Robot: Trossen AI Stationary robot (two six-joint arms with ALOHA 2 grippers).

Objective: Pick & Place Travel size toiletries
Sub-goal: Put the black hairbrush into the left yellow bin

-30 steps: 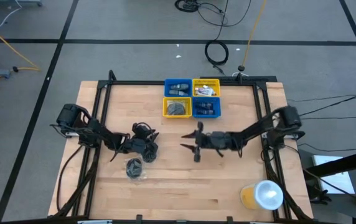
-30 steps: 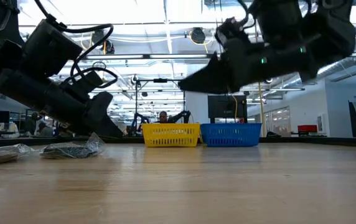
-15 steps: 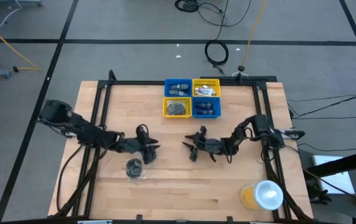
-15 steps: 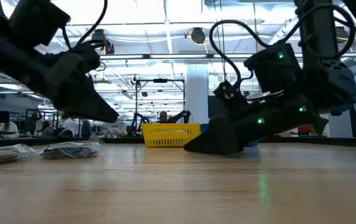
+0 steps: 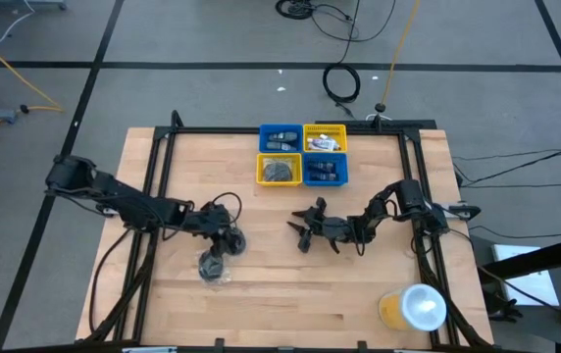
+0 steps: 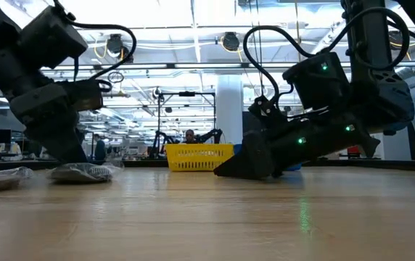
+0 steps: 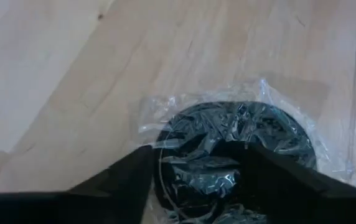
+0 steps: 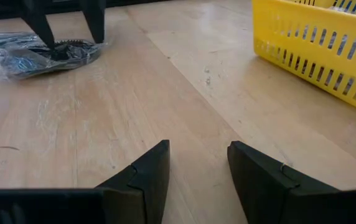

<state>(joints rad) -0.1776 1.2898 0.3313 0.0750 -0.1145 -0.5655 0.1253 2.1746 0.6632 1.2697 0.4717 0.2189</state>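
Left pincer (image 5: 229, 238) descends tip-first onto a wrapped disc (image 7: 237, 162) lying flat on the bench (image 5: 290, 294), left of centre. The wrist view shows the two fingers (image 7: 119, 183) spread wide, one at the left edge of the disc in its crinkled clear wrapper, the other over the disc itself, with nothing gripped yet; the pose is judged to be the set-up for a closing grasp across the disc's width. A second wrapped disc (image 5: 211, 266) lies just nearer the front edge, close beside the first (in the low view the two packets lie side by side at the left). Being round and flat, the disc has no true long axis; its broad face points up, so any approach angle across it should serve.

Right pincer (image 5: 305, 232) rests low at mid-bench, tips aimed toward the left arm, fingers (image 8: 142, 177) parted and empty, apparently waiting clear of the work.

The bins (image 5: 302, 154), a block of four blue and yellow compartments at the far edge, already hold small items. A yellow cup (image 5: 413, 308) stands at the front right corner.
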